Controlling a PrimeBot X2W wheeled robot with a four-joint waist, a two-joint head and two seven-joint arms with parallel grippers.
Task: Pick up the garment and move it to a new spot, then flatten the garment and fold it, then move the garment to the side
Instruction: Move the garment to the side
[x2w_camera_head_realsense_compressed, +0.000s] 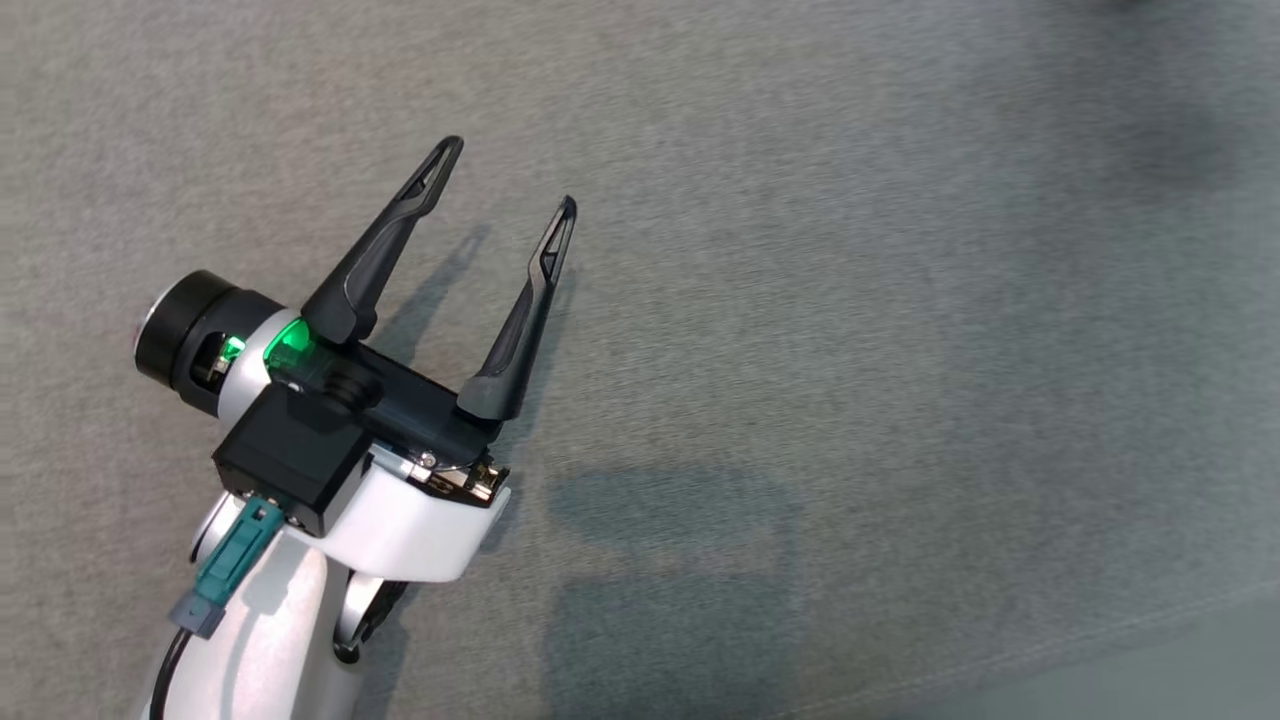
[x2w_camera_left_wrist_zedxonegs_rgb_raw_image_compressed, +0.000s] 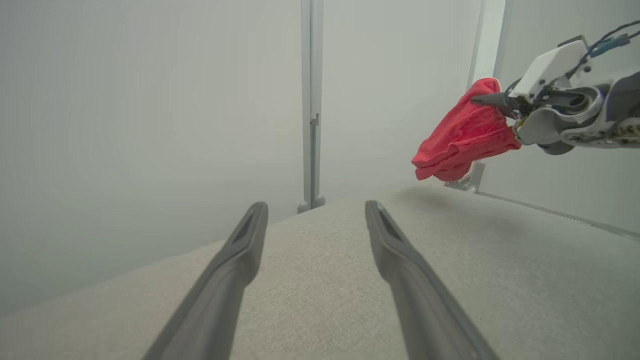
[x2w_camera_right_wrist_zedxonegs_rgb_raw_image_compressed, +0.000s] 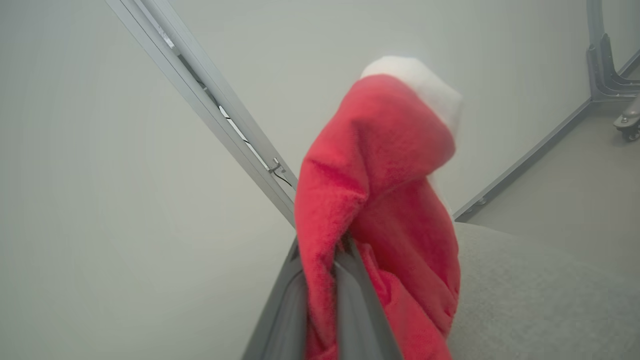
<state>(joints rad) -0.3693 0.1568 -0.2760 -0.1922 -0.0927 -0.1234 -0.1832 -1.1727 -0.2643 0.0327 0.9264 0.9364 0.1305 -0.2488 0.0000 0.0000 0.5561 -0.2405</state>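
The garment (x2w_camera_right_wrist_zedxonegs_rgb_raw_image_compressed: 380, 200) is red fleece with a white trim at its top, and it hangs in the air, bunched up. My right gripper (x2w_camera_right_wrist_zedxonegs_rgb_raw_image_compressed: 330, 260) is shut on the garment, the cloth pinched between its two dark fingers. From the left wrist view the garment (x2w_camera_left_wrist_zedxonegs_rgb_raw_image_compressed: 462, 137) droops off the right gripper (x2w_camera_left_wrist_zedxonegs_rgb_raw_image_compressed: 482, 100) well above the grey cloth surface (x2w_camera_left_wrist_zedxonegs_rgb_raw_image_compressed: 325, 280). My left gripper (x2w_camera_head_realsense_compressed: 508, 180) hovers low over that surface (x2w_camera_head_realsense_compressed: 900, 350) at the left of the head view, open, with nothing between its fingers.
A grey metal post (x2w_camera_left_wrist_zedxonegs_rgb_raw_image_compressed: 312, 105) stands against the pale wall behind the surface. A slanted metal rail (x2w_camera_right_wrist_zedxonegs_rgb_raw_image_compressed: 210, 100) crosses the right wrist view, with a wheeled frame foot (x2w_camera_right_wrist_zedxonegs_rgb_raw_image_compressed: 627, 122) on the floor at the far right.
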